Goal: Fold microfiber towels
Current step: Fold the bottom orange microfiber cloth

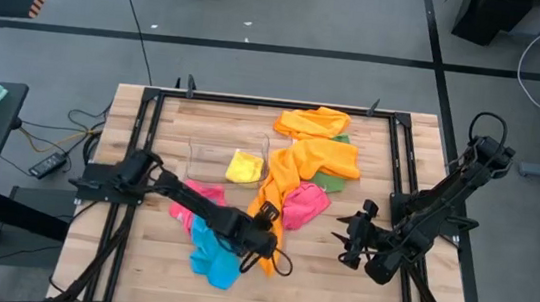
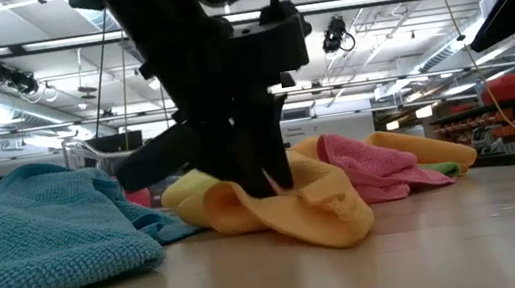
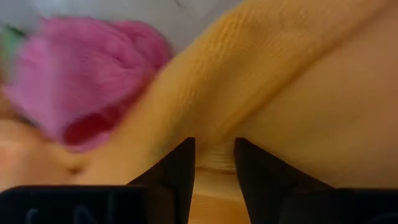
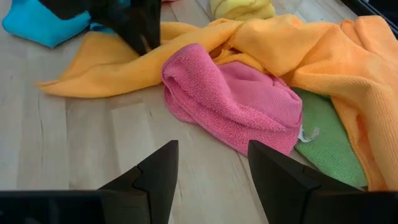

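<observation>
I see the wooden slatted table (image 1: 138, 258) with the bright soft microfiber towels heaped in its middle, and I go from the large things to the small ones. The long orange towel (image 1: 304, 165) runs from the far side down toward the near edge; beside it lie the blue towel (image 1: 211, 253), the pink towel (image 4: 230, 99), the green towel (image 4: 329, 149) half under the orange one, and the yellow towel (image 1: 243, 165) inside the clear plastic rectangular bin (image 1: 204, 154). The left gripper (image 3: 214, 163) is down on the near end of the orange towel, its jaws narrow and closing around a fold of the cloth. The right gripper (image 4: 211, 168) hovers over bare wood just beside the pink towel, jaws apart and holding nothing. I think the cloth is light and limp, it drapes and bunches, so I would take it at a corner or hem.
</observation>
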`<act>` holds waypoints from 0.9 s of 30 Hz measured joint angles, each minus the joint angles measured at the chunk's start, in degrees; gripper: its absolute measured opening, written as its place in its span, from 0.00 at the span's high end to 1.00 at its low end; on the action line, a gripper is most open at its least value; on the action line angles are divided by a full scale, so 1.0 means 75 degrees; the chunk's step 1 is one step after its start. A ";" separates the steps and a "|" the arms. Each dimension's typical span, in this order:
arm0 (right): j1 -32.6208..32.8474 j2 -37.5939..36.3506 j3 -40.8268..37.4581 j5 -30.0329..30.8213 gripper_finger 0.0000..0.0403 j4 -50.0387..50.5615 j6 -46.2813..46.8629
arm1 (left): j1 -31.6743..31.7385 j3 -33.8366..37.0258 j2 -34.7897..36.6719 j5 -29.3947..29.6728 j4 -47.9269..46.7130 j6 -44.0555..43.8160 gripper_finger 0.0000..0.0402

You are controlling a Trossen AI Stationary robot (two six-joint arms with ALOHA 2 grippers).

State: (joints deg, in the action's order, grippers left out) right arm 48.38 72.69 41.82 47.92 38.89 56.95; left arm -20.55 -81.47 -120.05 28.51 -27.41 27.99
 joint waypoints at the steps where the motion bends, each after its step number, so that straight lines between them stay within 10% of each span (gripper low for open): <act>1: 0.0003 0.0000 0.0000 -0.0003 0.50 -0.0005 0.0000 | -0.0048 0.0000 0.0000 0.0199 0.0031 0.0277 0.70; 27: 0.0000 0.0003 0.0000 -0.0020 0.50 -0.0011 0.0000 | -0.0197 0.0000 -0.0377 0.0917 0.1181 0.2955 0.79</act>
State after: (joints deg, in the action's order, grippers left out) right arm 48.38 72.71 41.82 47.77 38.81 56.95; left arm -22.03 -81.47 -122.87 35.39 -18.55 50.15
